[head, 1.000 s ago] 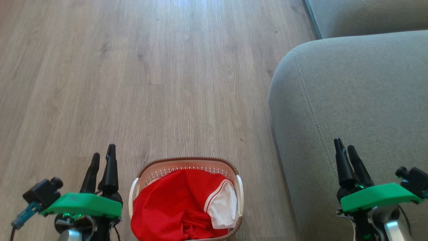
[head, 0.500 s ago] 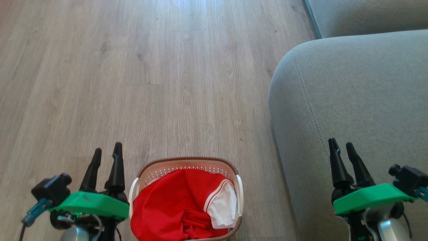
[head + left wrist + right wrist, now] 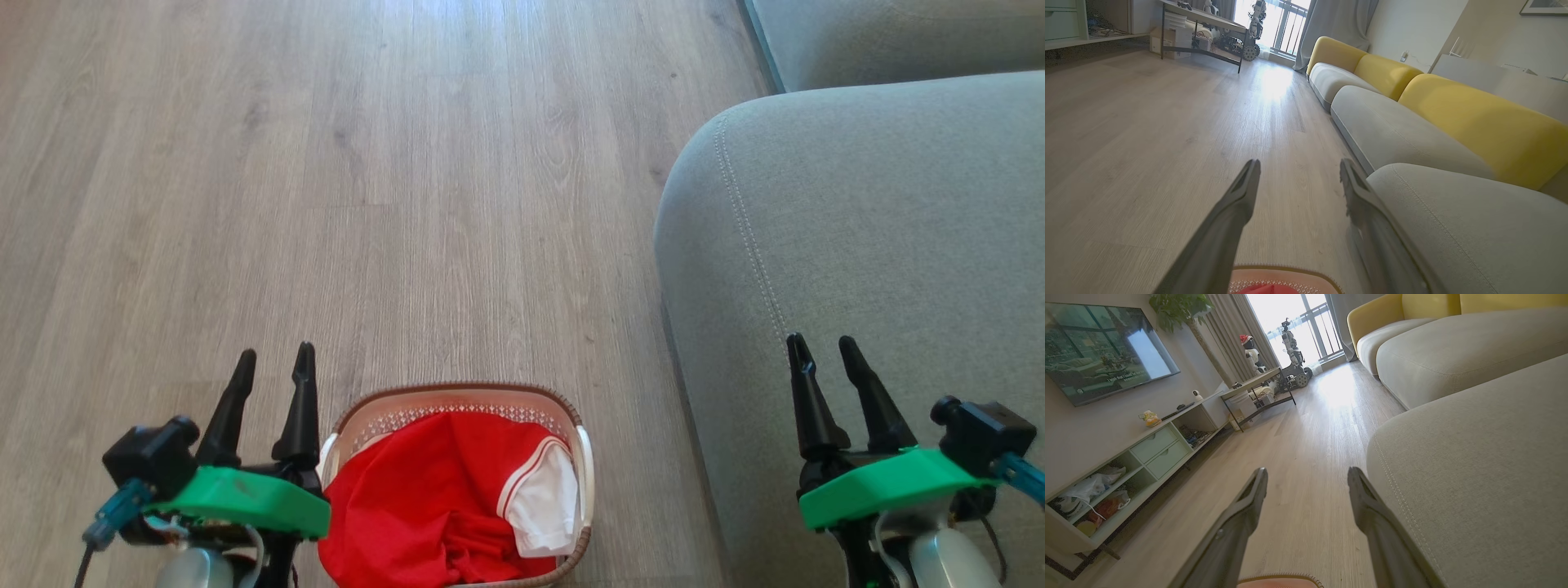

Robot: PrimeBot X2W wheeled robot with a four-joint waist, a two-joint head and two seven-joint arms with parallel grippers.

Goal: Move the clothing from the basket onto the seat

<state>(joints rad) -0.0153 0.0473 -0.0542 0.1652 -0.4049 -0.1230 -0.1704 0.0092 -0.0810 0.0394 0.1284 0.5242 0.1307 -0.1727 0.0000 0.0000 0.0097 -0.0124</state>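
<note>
The basket point(image 3: 457, 391), salmon-pink perforated plastic under a brown woven-look rim, is cut off at the head view's bottom edge. It sits between the two claws, just right of the left claw point(image 3: 276, 349). The clothing point(image 3: 416, 490), thin red fabric with a white panel, lies crumpled inside it. Both claws stand apart and empty. The right claw point(image 3: 818, 338) hangs by the rounded edge of the stitched grey-green seat point(image 3: 898, 229).

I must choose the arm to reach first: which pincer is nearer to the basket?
Left: the left pincer stands open just beside the basket, at its left handle; the right pincer, also open, is over the seat, clearly apart.
</note>
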